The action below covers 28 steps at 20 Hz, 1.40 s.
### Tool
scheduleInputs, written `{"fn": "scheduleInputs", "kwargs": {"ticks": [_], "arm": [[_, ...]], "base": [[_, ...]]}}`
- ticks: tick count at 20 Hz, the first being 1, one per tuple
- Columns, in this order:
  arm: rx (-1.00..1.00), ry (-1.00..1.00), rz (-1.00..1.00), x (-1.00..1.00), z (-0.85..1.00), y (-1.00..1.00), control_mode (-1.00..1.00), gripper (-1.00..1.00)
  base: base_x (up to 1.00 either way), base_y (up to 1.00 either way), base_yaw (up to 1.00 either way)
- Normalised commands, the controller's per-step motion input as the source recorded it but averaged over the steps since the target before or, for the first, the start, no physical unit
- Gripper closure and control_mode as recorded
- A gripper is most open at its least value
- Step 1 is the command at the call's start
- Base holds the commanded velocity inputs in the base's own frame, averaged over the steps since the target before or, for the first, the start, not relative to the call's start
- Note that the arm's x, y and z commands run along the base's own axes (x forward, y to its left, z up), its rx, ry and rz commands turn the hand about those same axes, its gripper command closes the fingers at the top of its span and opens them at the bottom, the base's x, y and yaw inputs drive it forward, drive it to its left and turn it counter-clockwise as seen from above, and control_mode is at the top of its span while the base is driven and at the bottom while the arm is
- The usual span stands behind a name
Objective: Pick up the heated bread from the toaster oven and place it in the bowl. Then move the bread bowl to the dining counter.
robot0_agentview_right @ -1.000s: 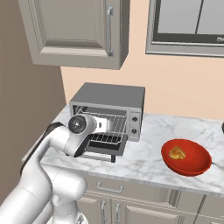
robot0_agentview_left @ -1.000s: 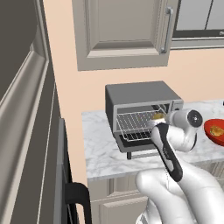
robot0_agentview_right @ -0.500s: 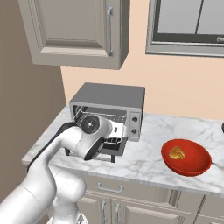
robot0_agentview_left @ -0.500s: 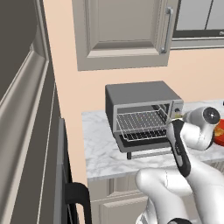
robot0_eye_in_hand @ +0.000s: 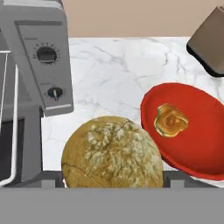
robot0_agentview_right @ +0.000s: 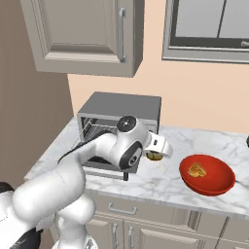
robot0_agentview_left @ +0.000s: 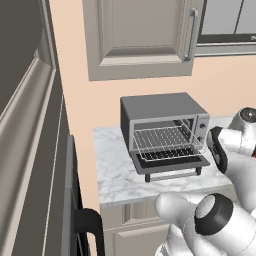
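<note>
The heated bread (robot0_eye_in_hand: 111,153), a round golden-brown lump, sits between my gripper's (robot0_eye_in_hand: 113,180) fingertips, which are shut on it. From the right base view the bread (robot0_agentview_right: 153,156) hangs under my gripper (robot0_agentview_right: 157,151), just right of the toaster oven (robot0_agentview_right: 121,104) and above the marble top. The red bowl (robot0_agentview_right: 219,170) stands to the right, apart from the bread, with a paler orange food piece (robot0_agentview_right: 197,170) in it. The toaster oven (robot0_agentview_left: 160,107) has its door (robot0_agentview_left: 170,161) dropped open and its wire rack (robot0_agentview_left: 160,140) bare. The dining counter is out of view.
A beige wall cabinet (robot0_agentview_right: 82,34) hangs above the toaster oven, with a window (robot0_agentview_right: 209,24) to its right. A dark boxy object (robot0_eye_in_hand: 210,26) stands beyond the bowl (robot0_eye_in_hand: 205,131). A tall dark appliance with a black handle (robot0_agentview_left: 90,225) borders the counter's left end.
My arm has swung right, away from the oven's mouth, carrying the bread out off the rack and toward the bowl.
</note>
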Motion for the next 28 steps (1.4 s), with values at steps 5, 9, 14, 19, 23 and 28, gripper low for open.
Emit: {"fn": "scheduleInputs", "kwargs": {"ticks": [5,9,14,19,23,28], "arm": [[0.0,0.22,-0.14,0.0,0.0,-1.0,-1.0,1.0],[0.02,0.03,0.0,0.0,-0.16,-1.0,-1.0,1.0],[0.07,0.0,0.0,0.01,-0.23,-1.0,-1.0,1.0],[0.02,0.0,0.0,0.0,-0.22,-0.41,-1.0,1.0],[0.0,0.0,0.0,0.13,-0.43,-0.01,-1.0,1.0],[0.0,0.0,0.0,0.21,-0.37,-0.04,-1.0,1.0]], "base": [[0.0,0.0,0.0],[0.0,0.0,0.0],[0.0,0.0,0.0],[0.0,0.0,0.0],[0.0,0.0,0.0],[0.0,0.0,0.0]]}}
